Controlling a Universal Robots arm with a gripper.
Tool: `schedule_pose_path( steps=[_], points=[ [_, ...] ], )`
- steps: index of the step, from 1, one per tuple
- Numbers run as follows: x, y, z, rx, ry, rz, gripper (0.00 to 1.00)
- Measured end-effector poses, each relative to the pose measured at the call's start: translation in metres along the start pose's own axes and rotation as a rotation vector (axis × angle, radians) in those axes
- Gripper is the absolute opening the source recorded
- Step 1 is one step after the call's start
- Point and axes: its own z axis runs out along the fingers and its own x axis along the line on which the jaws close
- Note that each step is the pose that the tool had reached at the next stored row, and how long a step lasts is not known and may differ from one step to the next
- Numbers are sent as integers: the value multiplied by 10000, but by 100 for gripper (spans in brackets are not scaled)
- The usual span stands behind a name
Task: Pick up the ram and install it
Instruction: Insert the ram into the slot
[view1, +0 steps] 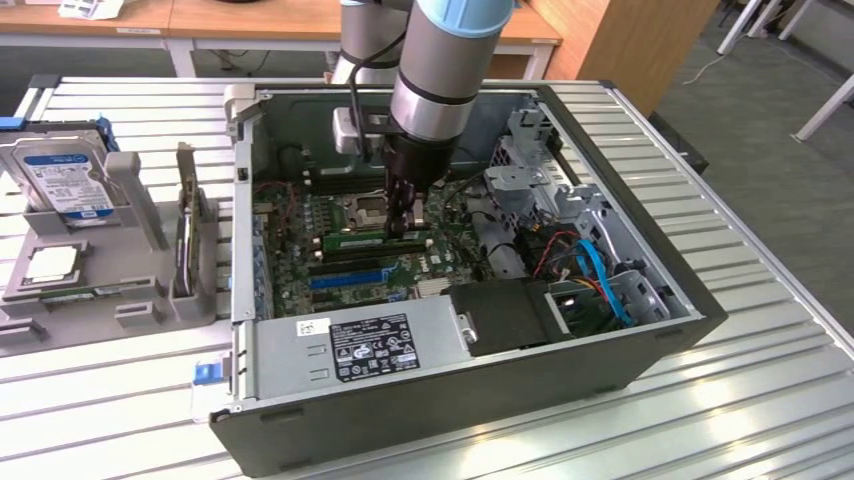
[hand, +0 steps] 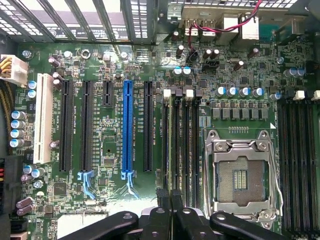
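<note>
Exterior view is showing one ram (view1: 378, 242), a green stick lying along one of the memory slots (hand: 186, 145) on the motherboard (view1: 300, 225). It is sitting just beside the one CPU socket (view1: 363, 210), inside the open computer case (view1: 534, 390). My gripper (view1: 404, 228) is hanging straight down onto it, fingers clenching narrowly on its top edge toward the exterior view's right end, and my arm is blocking part of the board behind. Wrist view is showing four of those black slots running side by side next to the empty socket, then one blue expansion slot (hand: 127, 130) and one white slot (hand: 44, 117). One power supply (view1: 360, 345) is lining the near wall, and blue cables (view1: 607, 285) are crowding the exterior view's right. Outside the case, one hard drive (view1: 60, 180) and one expansion card (view1: 187, 235) are standing in a grey tray (view1: 134, 255).
</note>
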Motion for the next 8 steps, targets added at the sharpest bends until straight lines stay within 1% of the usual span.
schedule_pose_path(
  steps=[8],
  points=[
    [0,0,0,-4,8,-85,12]
  ],
)
